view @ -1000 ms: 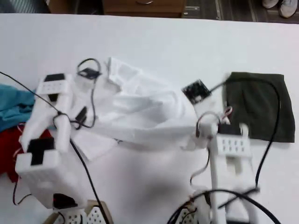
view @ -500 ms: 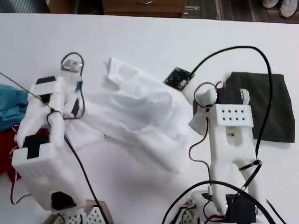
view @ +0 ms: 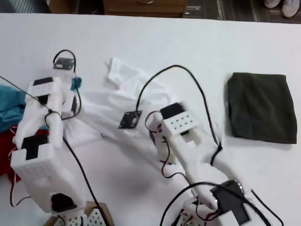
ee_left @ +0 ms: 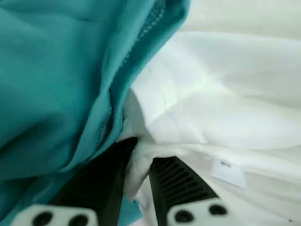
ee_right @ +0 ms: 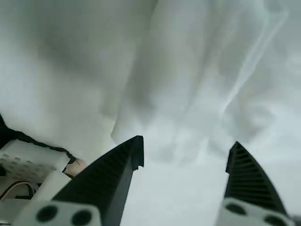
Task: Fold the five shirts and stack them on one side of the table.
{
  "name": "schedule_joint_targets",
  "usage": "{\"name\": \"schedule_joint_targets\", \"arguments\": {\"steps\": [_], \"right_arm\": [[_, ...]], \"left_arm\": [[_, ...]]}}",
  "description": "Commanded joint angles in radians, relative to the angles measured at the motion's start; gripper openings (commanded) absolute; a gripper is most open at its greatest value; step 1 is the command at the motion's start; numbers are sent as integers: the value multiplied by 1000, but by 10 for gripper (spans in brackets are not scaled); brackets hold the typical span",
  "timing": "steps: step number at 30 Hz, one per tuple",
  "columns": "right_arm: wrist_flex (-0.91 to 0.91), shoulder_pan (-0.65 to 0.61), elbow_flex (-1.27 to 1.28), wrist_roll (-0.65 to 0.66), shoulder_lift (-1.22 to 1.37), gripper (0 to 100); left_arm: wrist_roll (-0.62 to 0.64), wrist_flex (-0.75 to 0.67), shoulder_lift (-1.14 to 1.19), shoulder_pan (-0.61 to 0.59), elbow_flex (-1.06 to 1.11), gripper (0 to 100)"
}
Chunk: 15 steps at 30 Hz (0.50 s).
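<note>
A teal shirt (view: 11,106) and a red shirt (view: 7,150) lie bunched at the left edge of the counter (view: 188,37). Right beside the teal one, the left fingers (ee_left: 162,172) are pinched tight on a fold of the white shirt (view: 136,101). The white shirt lies crumpled in the middle of the counter, the right fingers (ee_right: 124,157) are wide apart close over it, and a folded dark green shirt (view: 258,106) lies flat near the right edge.

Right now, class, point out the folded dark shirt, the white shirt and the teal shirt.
folded dark shirt (view: 257,107), high view, middle of its top face.
white shirt (view: 126,77), high view, its crumpled far part.
teal shirt (view: 10,106), high view, bunched cloth at the picture's edge.
</note>
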Motion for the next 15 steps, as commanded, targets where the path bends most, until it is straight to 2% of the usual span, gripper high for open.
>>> {"name": "schedule_joint_targets", "arguments": {"steps": [1,11,15], "right_arm": [[-5,-12,2,-2,27,287],[-51,44,0,0,154,286],[-50,111,0,66,180,194]], "left_arm": [[8,-35,5,-31,-30,21],[5,-37,5,-28,-30,21],[5,-37,5,-28,-30,21]]}}
